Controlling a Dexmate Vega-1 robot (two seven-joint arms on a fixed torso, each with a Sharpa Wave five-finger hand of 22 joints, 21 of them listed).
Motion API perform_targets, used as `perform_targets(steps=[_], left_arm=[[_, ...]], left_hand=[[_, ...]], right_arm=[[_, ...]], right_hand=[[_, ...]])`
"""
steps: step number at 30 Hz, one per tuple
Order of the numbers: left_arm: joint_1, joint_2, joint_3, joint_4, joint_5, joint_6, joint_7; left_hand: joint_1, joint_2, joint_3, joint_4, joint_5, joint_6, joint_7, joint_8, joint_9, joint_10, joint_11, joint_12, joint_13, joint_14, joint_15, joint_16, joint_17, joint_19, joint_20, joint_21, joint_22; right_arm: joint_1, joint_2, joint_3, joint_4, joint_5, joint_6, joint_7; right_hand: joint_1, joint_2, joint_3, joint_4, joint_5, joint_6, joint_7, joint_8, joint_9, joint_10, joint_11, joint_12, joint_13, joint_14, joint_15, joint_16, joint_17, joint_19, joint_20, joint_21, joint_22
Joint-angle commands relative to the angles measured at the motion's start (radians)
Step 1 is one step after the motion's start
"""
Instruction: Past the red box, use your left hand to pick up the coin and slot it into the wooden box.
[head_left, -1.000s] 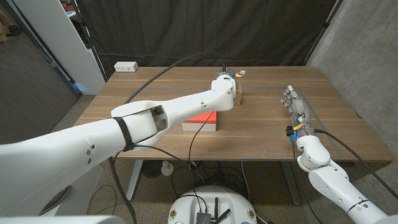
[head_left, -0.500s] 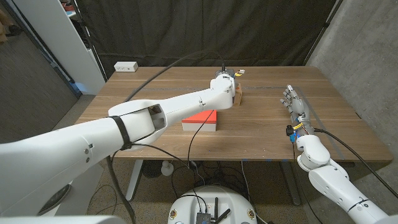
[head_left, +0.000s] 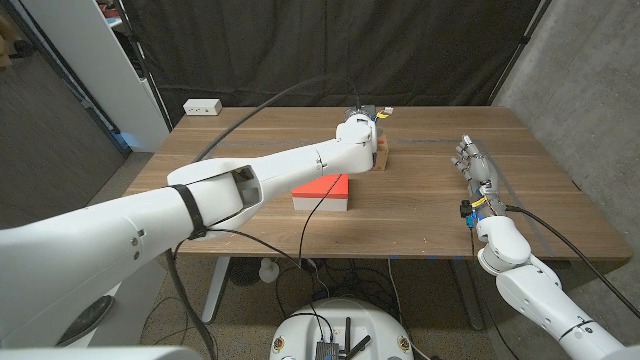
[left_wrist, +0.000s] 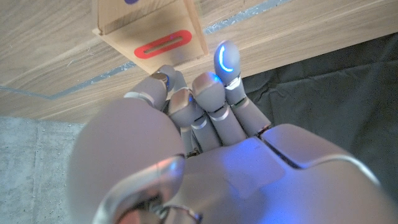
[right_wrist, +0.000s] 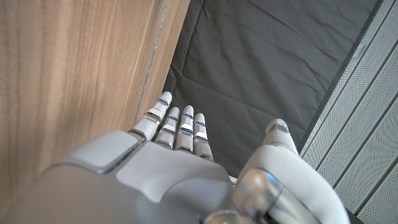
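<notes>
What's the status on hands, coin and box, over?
Left hand at wooden box, fingers near its red slot; coin not discernible. Right hand idle, open. Red box cleared.

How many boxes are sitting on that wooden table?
3. A red box lies near the table's middle, a small wooden box stands just beyond it by the left robot hand, and a white box sits at the far left corner.

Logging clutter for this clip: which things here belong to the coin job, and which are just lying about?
Part of the job:
- left hand, fingers by the slot
- wooden box with its red-ringed slot
- red box in front of it
- coin: cannot make it out

Just lying about:
- white box at the table's far corner
- right hand, idle over the table
</notes>
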Motion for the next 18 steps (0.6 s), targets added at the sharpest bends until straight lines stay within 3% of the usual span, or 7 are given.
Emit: perform_targets(steps=[1, 6, 9, 11, 12, 15, 18], left_arm=[[0.006, 0.031, -0.013, -0.056, 0.031, -0.013, 0.034], [0.022, 0.078, -0.022, -0.125, 0.052, -0.014, 0.045], [0.030, 0.110, -0.018, -0.172, 0.077, -0.003, 0.049], [0.035, 0.121, -0.022, -0.187, 0.085, -0.002, 0.048], [0.039, 0.132, -0.025, -0.202, 0.088, -0.001, 0.045], [0.053, 0.165, -0.039, -0.244, 0.097, 0.000, 0.039], [0.075, 0.207, -0.058, -0.303, 0.111, 0.006, 0.043]], left_hand=[[-0.001, 0.005, 0.008, -0.001, 0.011, 0.014, 0.005, 0.001, 0.005, -0.009, -0.003, 0.004, 0.010, -0.001, -0.003, 0.011, 0.011, 0.003, -0.078, -0.001, 0.005], [-0.012, 0.005, 0.011, 0.002, 0.012, 0.019, -0.008, 0.001, 0.009, -0.027, -0.004, -0.009, 0.005, -0.017, -0.003, 0.006, 0.021, -0.011, -0.077, -0.007, 0.001], [-0.014, -0.019, -0.011, -0.002, 0.005, 0.014, -0.035, -0.001, 0.049, -0.085, -0.018, -0.194, -0.220, -0.105, -0.007, -0.119, -0.153, -0.082, -0.075, -0.064, -0.071], [-0.028, -0.022, -0.029, 0.002, 0.002, 0.007, -0.047, -0.006, 0.067, -0.130, -0.017, -0.275, -0.307, -0.159, -0.009, -0.179, -0.252, -0.132, -0.068, -0.102, -0.112], [-0.034, -0.012, -0.032, 0.005, 0.004, 0.002, -0.051, -0.008, 0.069, -0.145, 0.001, -0.314, -0.348, -0.195, -0.010, -0.205, -0.282, -0.159, -0.060, -0.118, -0.136], [-0.064, 0.034, -0.028, 0.018, 0.009, -0.033, -0.062, -0.004, 0.072, -0.232, -0.005, -0.436, -0.427, -0.282, -0.013, -0.287, -0.356, -0.258, -0.018, -0.161, -0.188], [-0.143, 0.058, 0.009, 0.020, 0.018, -0.060, -0.062, 0.008, 0.061, -0.367, -0.006, -0.578, -0.465, -0.412, -0.005, -0.457, -0.456, -0.372, 0.024, -0.215, -0.210]], right_arm=[[-0.001, 0.010, -0.003, -0.010, -0.016, 0.000, -0.018], [0.001, 0.013, -0.007, -0.017, -0.027, -0.003, -0.026], [0.002, 0.012, -0.011, -0.023, -0.036, -0.008, -0.029], [0.003, 0.013, -0.012, -0.025, -0.037, -0.011, -0.032], [0.004, 0.014, -0.012, -0.028, -0.039, -0.014, -0.035], [0.006, 0.015, -0.017, -0.034, -0.045, -0.021, -0.039], [0.010, 0.016, -0.024, -0.039, -0.056, -0.026, -0.043]], right_hand=[[0.007, 0.000, 0.007, -0.001, 0.003, 0.007, -0.004, 0.000, 0.006, 0.007, 0.002, 0.002, 0.005, 0.012, -0.002, 0.006, 0.001, 0.010, 0.000, 0.004, 0.002], [0.007, 0.000, 0.007, -0.001, 0.003, 0.006, -0.005, -0.001, 0.006, 0.008, 0.002, 0.002, 0.005, 0.012, -0.002, 0.006, 0.001, 0.010, 0.000, 0.004, 0.002], [0.007, 0.000, 0.007, -0.001, 0.003, 0.006, -0.005, -0.001, 0.006, 0.008, 0.001, 0.002, 0.005, 0.012, -0.002, 0.006, 0.001, 0.010, 0.000, 0.004, 0.002], [0.007, 0.000, 0.007, -0.001, 0.003, 0.006, -0.005, -0.001, 0.006, 0.007, 0.000, 0.002, 0.005, 0.012, -0.002, 0.006, 0.001, 0.010, 0.000, 0.004, 0.002], [0.007, 0.000, 0.007, -0.001, 0.003, 0.007, -0.004, -0.001, 0.006, 0.007, 0.001, 0.002, 0.005, 0.012, 0.000, 0.006, 0.001, 0.010, 0.001, 0.004, 0.002], [0.008, 0.000, 0.007, -0.001, 0.003, 0.006, -0.005, -0.001, 0.006, 0.008, 0.001, 0.002, 0.005, 0.012, -0.002, 0.006, 0.001, 0.010, 0.000, 0.004, 0.002], [0.008, 0.000, 0.007, -0.001, 0.003, 0.007, -0.006, -0.001, 0.006, 0.008, 0.002, 0.002, 0.005, 0.012, -0.002, 0.006, 0.001, 0.010, 0.000, 0.004, 0.002]])
